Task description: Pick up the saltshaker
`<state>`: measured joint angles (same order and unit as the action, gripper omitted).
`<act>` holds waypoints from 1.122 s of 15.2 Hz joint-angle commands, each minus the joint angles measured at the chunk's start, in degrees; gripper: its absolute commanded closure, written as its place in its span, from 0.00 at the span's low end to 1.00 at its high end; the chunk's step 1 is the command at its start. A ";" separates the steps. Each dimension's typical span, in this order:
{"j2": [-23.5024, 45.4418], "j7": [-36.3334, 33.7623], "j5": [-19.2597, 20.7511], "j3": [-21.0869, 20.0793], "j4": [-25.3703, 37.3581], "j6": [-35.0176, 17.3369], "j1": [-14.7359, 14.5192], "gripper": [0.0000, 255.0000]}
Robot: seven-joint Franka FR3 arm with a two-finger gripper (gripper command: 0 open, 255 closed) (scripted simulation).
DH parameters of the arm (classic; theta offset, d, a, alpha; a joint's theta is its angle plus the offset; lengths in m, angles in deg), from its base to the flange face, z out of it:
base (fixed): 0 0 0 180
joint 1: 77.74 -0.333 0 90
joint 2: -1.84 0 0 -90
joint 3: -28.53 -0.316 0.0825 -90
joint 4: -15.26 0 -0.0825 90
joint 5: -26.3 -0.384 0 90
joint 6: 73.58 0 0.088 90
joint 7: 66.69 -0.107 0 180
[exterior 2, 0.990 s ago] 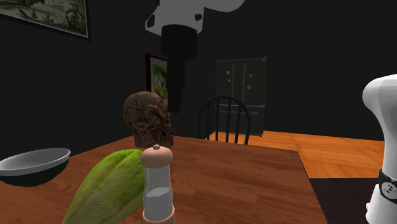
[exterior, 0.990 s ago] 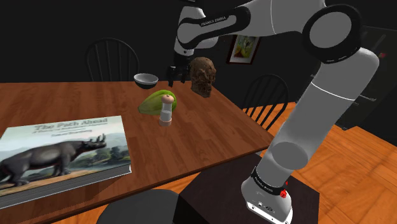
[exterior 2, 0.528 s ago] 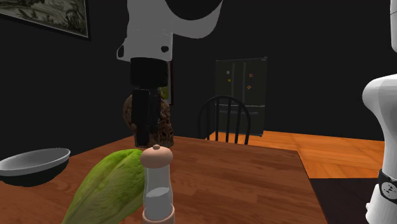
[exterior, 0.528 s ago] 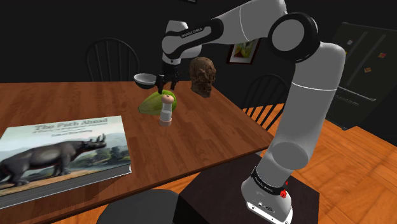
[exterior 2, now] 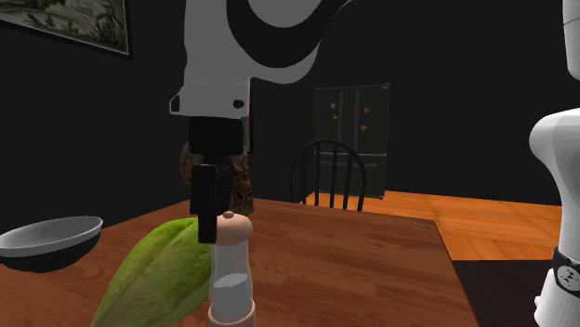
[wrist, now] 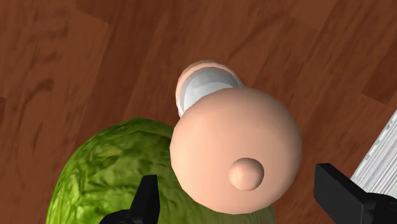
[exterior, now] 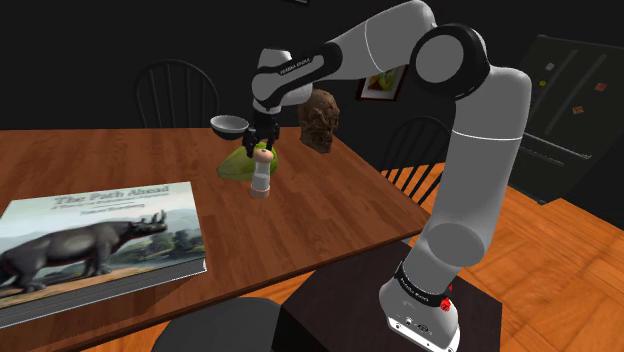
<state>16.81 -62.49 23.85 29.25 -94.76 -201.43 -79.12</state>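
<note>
The saltshaker (exterior: 261, 176) stands upright on the wooden table (exterior: 120, 160); it has a clear body and a rounded pinkish cap with a small knob. A green lettuce (exterior: 237, 164) lies right behind it. My black gripper (exterior: 262, 148) hangs straight over the shaker, open, its fingers level with the cap. In the wrist view the cap of the saltshaker (wrist: 235, 149) lies between the two fingers (wrist: 146, 202) without either touching it, the gripper (wrist: 242, 191) centred over it. From the second exterior view the gripper (exterior 2: 206, 221) hangs just behind the saltshaker (exterior 2: 230, 274).
A grey bowl (exterior: 229, 125) and a brown head-shaped bust (exterior: 319, 118) stand behind the lettuce (exterior 2: 153, 274). A large book with a rhinoceros cover (exterior: 95, 235) lies at the table's near end. Dark chairs (exterior: 178, 90) stand around the table, and a fridge (exterior 2: 351, 139) stands by the far wall.
The gripper has travelled from beside the bust toward the shoulder view's left and come down, so its open fingers now flank the saltshaker's cap. The saltshaker has not moved.
</note>
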 commanded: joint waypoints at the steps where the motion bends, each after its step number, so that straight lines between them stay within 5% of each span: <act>1: 0.18 -0.02 -0.01 -0.01 -0.09 -0.30 -0.02 1.00; 10: 0.12 0.03 -0.02 0.00 -0.14 -0.29 0.01 1.00; 17: -2.20 -0.18 0.15 0.04 2.32 4.49 0.00 1.00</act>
<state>14.88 -62.68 23.98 29.28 -92.91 -197.69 -79.14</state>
